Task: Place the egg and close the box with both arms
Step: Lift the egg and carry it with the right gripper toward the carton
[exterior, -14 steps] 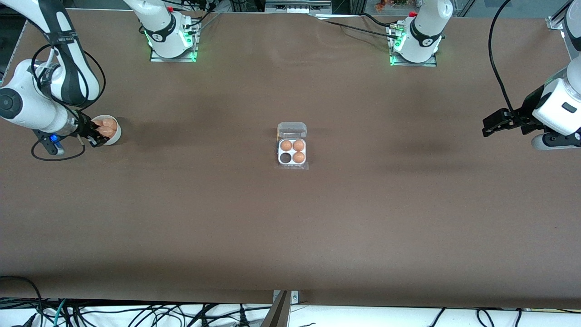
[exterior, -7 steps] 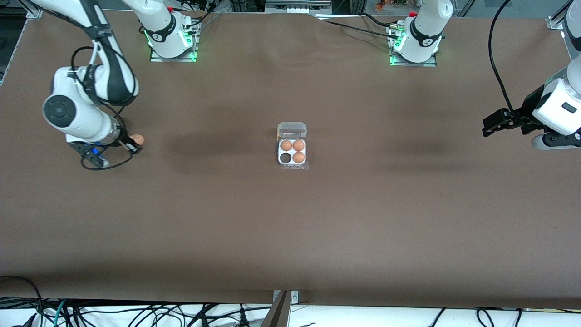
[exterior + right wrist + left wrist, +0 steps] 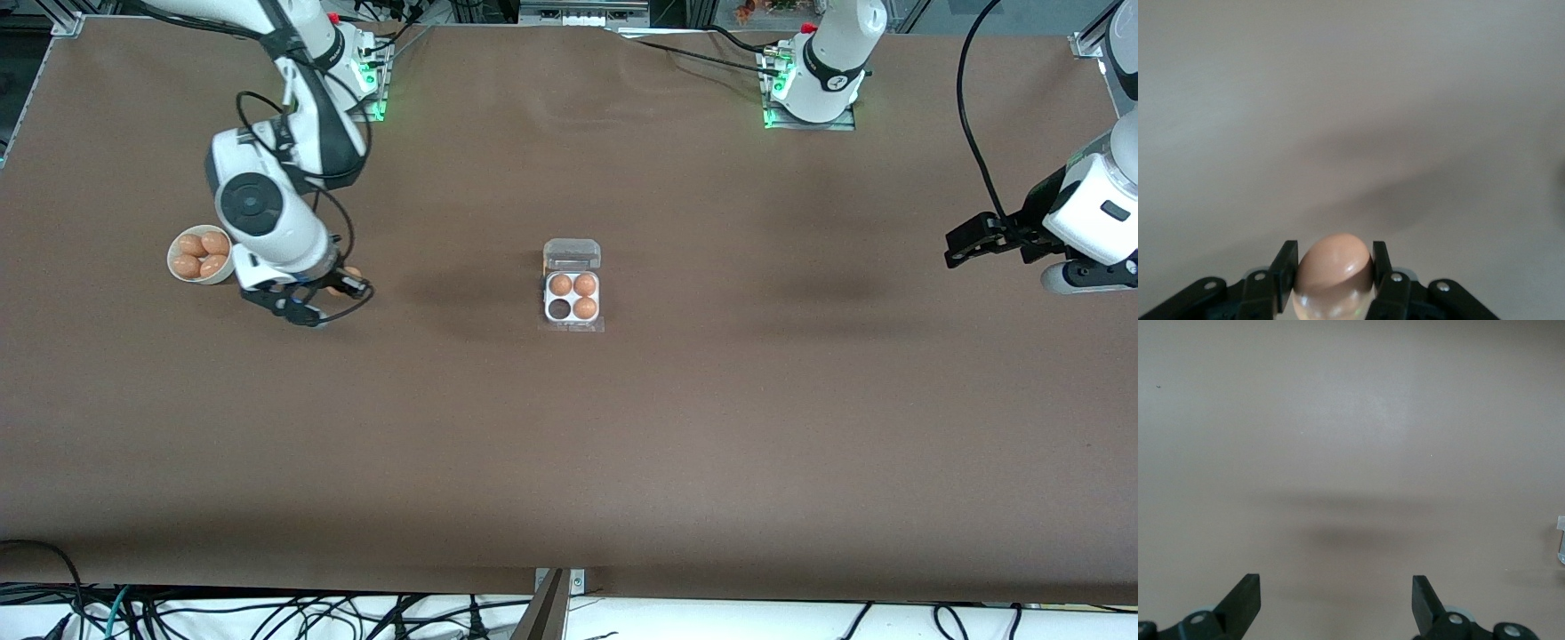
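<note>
My right gripper [image 3: 348, 283] is shut on the egg [image 3: 1335, 267], an orange-brown one, and holds it above the bare table between the bowl and the box. The egg also shows in the front view [image 3: 347, 276]. The box [image 3: 572, 296] sits mid-table, its clear lid [image 3: 572, 254] open and lying back toward the arms' bases. It holds three brown eggs; the cell nearest the front camera toward the right arm's end is empty [image 3: 559, 308]. My left gripper [image 3: 962, 246] is open and empty, waiting over the table at the left arm's end; its fingertips [image 3: 1248, 595] show in the left wrist view.
A round white bowl [image 3: 180, 269] with four brown eggs stands near the right arm's end of the table. The brown tabletop [image 3: 569, 444] is otherwise bare. A sliver of the box's clear plastic [image 3: 1561, 540] shows at the left wrist view's edge.
My right gripper lifted the egg out of the bowl and carried it toward the box. The bowl, earlier hidden by the arm, now shows. The left arm has not moved.
</note>
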Controlling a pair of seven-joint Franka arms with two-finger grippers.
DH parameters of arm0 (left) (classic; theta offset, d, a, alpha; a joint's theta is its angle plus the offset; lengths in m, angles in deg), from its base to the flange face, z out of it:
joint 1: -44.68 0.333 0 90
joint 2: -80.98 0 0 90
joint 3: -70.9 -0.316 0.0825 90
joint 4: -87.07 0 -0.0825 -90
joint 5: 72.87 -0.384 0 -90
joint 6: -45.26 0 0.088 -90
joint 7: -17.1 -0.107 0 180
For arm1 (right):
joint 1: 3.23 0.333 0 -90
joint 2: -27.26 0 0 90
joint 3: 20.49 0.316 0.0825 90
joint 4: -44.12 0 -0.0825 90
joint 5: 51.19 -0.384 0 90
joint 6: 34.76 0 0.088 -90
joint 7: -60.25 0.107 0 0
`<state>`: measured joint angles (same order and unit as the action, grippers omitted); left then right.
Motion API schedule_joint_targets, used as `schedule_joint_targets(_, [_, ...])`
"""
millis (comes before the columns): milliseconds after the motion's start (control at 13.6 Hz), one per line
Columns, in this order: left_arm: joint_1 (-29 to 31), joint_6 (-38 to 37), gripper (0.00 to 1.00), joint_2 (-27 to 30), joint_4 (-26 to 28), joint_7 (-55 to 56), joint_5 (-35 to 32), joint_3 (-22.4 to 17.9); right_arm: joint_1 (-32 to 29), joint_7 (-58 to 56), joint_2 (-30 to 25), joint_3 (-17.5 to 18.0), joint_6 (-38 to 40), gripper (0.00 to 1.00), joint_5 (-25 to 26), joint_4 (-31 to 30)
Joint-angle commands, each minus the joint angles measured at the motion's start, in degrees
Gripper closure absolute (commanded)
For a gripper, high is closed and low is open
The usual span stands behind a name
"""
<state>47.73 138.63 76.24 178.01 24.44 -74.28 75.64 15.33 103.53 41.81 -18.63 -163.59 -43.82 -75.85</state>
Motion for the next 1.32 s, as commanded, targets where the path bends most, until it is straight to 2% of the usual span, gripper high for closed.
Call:
schedule_joint_targets(0, [0.29,-0.73,0.00,-0.27,-0.94,0.04,-0.53,0.27,5.16,-0.83,4.16,-0.54,-2.55,0.69,0.10,4.30])
schedule_joint_targets(294, [0.29,-0.73,0.00,-0.27,-1.03,-0.04,-0.53,0.27,10.44,-5.83,7.94,-0.45,-13.00,0.69,-0.07,6.15])
schedule_joint_targets(883, [0.29,-0.73,0.00,-0.36,-1.03,0.04,-0.53,0.27,13.78,-25.15,10.76,0.16,-34.62,0.69,-1.30,5.81])
schedule_joint_targets(1251, [0.29,-0.73,0.00,-0.27,-1.03,-0.04,-0.53,0.27,15.10,-37.99,16.29,0.07,-52.64,0.69,-0.87,5.01])
